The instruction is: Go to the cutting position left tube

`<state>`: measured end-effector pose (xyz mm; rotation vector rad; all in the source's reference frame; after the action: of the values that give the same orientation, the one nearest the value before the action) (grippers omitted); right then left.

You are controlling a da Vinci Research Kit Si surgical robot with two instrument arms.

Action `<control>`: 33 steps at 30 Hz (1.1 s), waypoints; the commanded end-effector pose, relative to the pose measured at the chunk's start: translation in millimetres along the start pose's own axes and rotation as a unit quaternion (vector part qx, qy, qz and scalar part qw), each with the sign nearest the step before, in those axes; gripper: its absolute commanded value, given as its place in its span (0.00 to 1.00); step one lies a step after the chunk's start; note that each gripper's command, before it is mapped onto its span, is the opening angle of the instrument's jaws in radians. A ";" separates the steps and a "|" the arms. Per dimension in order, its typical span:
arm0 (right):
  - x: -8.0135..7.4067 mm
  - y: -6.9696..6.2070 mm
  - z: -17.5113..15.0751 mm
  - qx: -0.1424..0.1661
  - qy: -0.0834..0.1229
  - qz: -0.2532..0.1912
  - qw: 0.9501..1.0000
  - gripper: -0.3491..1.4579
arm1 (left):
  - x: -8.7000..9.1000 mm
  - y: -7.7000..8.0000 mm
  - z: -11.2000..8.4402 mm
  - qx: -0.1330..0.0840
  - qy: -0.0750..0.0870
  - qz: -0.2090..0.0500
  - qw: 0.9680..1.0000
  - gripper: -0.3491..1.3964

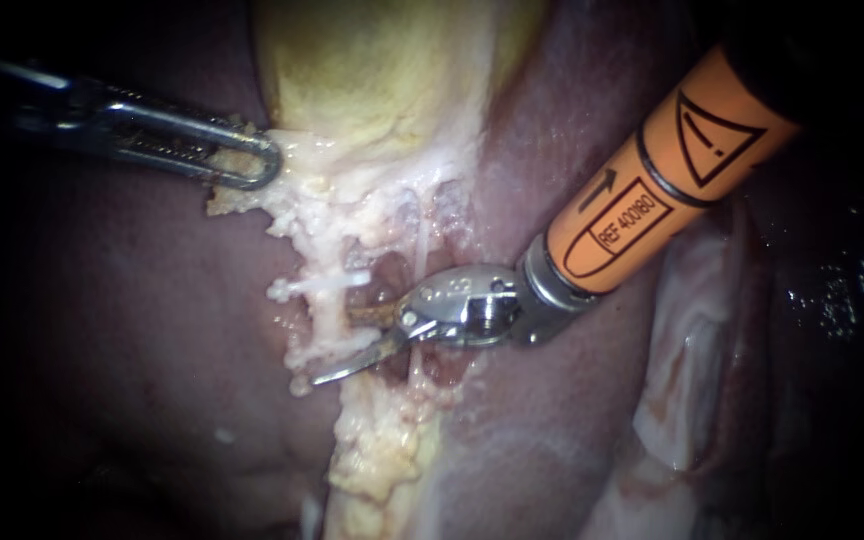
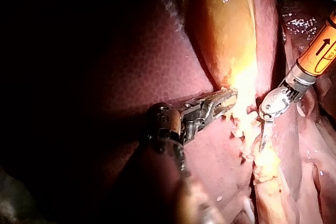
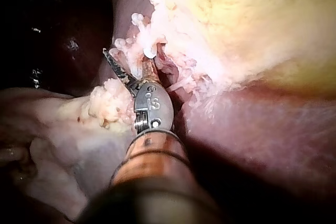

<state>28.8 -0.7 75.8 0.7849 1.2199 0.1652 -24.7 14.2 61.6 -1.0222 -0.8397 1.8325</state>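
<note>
- Bkgd: liver (image 1: 102, 330), dark red & smooth, lies all round the work area.
- Gallbladder (image 1: 372, 70): yellow, top centre of the endoscope view. Its narrow end runs down into pale fatty tissue (image 1: 302, 200).
- Pale tissue fold (image 1: 692, 350): at the scene's right, below the orange shaft (image 1: 652, 190), well apart from the tubes.
- Fatty strip (image 1: 382, 460): lumpy, yellowish, runs downward from the opened area. In the right wrist view a lump of it sits just beside the blade hinge.
- Right instrument (image 1: 337, 345): comes in from upper right on the orange shaft w/ a metal wrist. Its two blades are parted w/ a clear gap btwn them, the upper brownish, the lower silver & longer. The left tube lies btwn the blades; can't tell if either blade touches it.
- Left instrument (image 1: 262, 165): comes in from upper left, jaws clamped on the fatty tissue at the gallbladder's lower-left edge, well apart from the right instrument.
- Left tube (image 1: 324, 320): pale strand running down from the fatty tissue toward the fatty strip.
- Right tube (image 1: 420, 245): thinner, white, just right of the left tube. It passes close by the blade hinge, crowding that side.
- Clip (image 1: 327, 285): white, set across the left tube, just above the parted blades.
</note>
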 end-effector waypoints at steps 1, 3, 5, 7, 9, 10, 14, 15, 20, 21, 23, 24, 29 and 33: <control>0.1 0.0 0.0 0.001 0.003 -0.001 1.000 0.87 | 0.0 0.0 0.0 0.000 0.000 0.000 1.000 0.00; 0.2 -0.1 -0.3 0.002 0.004 0.000 1.000 0.87 | 0.0 0.0 0.0 0.000 0.000 0.000 1.000 0.00; 0.4 -0.2 -0.9 0.004 0.004 0.000 1.000 0.87 | 0.0 0.0 0.0 0.000 0.000 0.000 1.000 0.00; 0.8 -0.3 -1.7 0.006 0.005 0.002 1.000 0.86 | 0.0 0.0 -0.1 0.000 0.000 0.000 1.000 0.00; 1.3 -0.3 -2.5 0.008 0.006 0.004 1.000 0.86 | 0.0 0.0 -0.1 0.000 0.000 0.000 1.000 0.00; 1.5 -0.3 -2.7 0.008 0.007 0.004 1.000 0.86 | 0.0 0.0 -0.1 0.000 0.000 0.000 1.000 0.00; 1.6 -0.6 -2.8 0.010 0.007 0.001 1.000 0.86 | 0.0 0.0 -0.1 0.000 0.000 0.000 1.000 0.00; 1.5 -0.7 -2.5 0.013 0.006 0.000 1.000 0.86 | 0.0 0.0 0.0 0.000 0.000 0.000 1.000 0.00; 1.2 -1.0 -1.1 0.025 0.004 -0.006 1.000 0.85 | 0.0 0.0 0.0 0.000 0.000 0.000 1.000 0.00; 1.2 -1.0 -0.9 0.028 0.004 -0.008 1.000 0.84 | 0.0 0.0 0.0 0.000 0.000 0.000 1.000 0.00; 1.1 -0.9 -0.2 0.029 0.006 -0.012 0.999 0.83 | 0.1 0.0 0.1 0.000 0.000 0.000 1.000 0.00; 1.1 -0.8 0.1 0.027 0.009 -0.013 1.000 0.83 | 0.1 0.0 0.1 0.000 0.000 0.000 1.000 0.00; 1.6 0.4 1.8 0.014 0.029 -0.013 0.999 0.83 | 0.1 0.0 0.1 0.000 0.000 0.000 1.000 0.00; 2.2 1.3 3.1 0.011 0.045 -0.001 0.999 0.83 | 0.1 0.0 0.1 0.000 0.000 0.000 1.000 0.00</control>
<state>33.0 0.0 75.3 0.8076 1.3114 0.1974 -24.9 14.2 61.6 -1.0221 -0.8387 1.8319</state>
